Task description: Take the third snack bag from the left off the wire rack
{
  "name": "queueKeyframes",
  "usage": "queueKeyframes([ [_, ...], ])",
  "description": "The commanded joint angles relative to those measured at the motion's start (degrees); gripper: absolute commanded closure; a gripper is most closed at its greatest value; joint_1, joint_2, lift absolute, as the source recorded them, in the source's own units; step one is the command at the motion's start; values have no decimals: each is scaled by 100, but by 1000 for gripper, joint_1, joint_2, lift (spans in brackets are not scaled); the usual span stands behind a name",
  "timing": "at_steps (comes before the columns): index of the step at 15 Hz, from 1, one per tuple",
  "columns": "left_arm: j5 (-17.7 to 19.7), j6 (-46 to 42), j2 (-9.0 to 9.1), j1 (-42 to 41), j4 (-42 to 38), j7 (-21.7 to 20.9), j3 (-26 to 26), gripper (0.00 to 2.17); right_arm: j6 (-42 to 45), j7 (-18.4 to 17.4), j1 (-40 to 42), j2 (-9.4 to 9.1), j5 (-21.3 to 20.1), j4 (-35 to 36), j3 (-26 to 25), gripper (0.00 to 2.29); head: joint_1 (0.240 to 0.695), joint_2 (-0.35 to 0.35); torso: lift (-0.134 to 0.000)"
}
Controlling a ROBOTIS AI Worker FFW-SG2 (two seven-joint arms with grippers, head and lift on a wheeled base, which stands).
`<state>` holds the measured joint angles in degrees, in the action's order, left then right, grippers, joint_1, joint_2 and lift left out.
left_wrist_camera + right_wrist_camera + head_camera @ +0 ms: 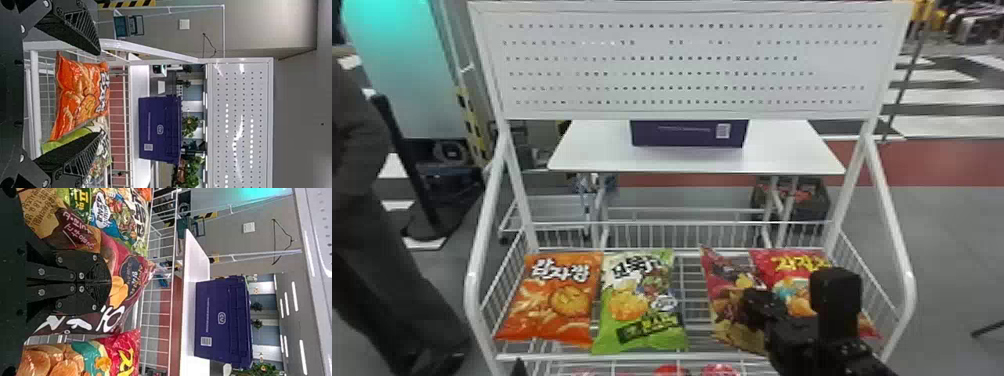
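Note:
Four snack bags lie side by side in the wire rack [482, 295]: orange [554, 297], green [639, 300], dark red [727, 285] and bright red [789, 272]. The dark red bag [129, 272] is third from the left, with its right edge next to the bright red bag [117, 352]. My right gripper [757, 305] rests on this third bag's lower half. Its fingers [78, 266] are pressed together on the wrapper, beside the bright red bag. My left gripper [100, 92] stands open by the rack's left end, facing the orange bag [78, 94] and the green bag [66, 137].
A white pegboard [682, 60] rises behind the rack. Beyond it a white table [782, 150] carries a purple box [689, 132]. A person in dark clothes [362, 225] stands left of the rack. Red items [672, 371] show on a lower shelf.

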<state>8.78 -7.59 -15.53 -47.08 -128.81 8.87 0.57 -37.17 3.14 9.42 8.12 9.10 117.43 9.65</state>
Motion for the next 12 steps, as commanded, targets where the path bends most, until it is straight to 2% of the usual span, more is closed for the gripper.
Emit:
queueKeyframes([
  [1, -8, 0, -12, 32, 23, 0, 66, 171, 152, -15, 350, 296, -49, 412, -42, 1986, 499, 0, 0],
  [5, -8, 0, -29, 50, 31, 0, 136, 171, 1242, -42, 1220, 586, 74, 1028, -288, 1986, 499, 0, 0],
  [8, -17, -35, -29, 41, 58, 0, 163, 171, 2279, -86, 1923, 788, 425, 1318, -552, 1986, 499, 0, 0],
  [12, -8, -106, -29, 50, 75, 0, 163, 171, 3668, -130, 2740, 920, 592, 1379, -675, 1986, 499, 0, 0],
])
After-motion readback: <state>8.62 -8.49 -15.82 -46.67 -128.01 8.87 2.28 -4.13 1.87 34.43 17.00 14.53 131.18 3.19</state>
